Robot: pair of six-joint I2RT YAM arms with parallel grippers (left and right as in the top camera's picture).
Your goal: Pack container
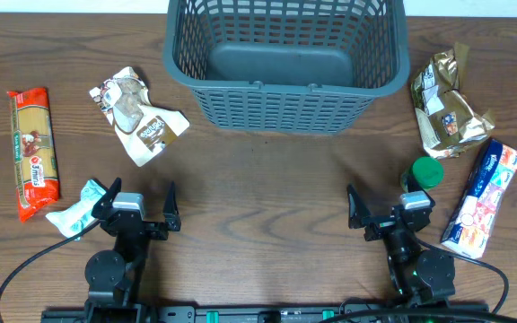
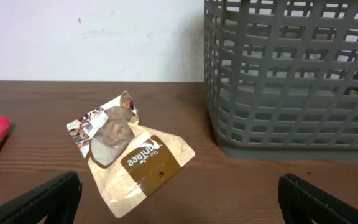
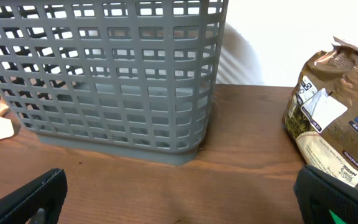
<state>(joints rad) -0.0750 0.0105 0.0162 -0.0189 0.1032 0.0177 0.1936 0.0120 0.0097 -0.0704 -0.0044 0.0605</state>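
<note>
Dark wooden bench (image 1: 267, 188) is carrying everything; I am seeing my left pincer (image 1: 143, 192) and right pincer (image 1: 380, 203) both gaping wide near its front edge. Beyond them the container (image 1: 281, 108) is sitting upright at the far middle, a torn snack pouch (image 1: 142, 121) lying to its left and a gold bag (image 1: 447, 112) to its right.

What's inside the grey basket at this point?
Nothing visible: overhead, the solid floor of the basket lies bare, and the wrist views show nothing through its lattice walls. Only the far wall runs out of frame.
</note>
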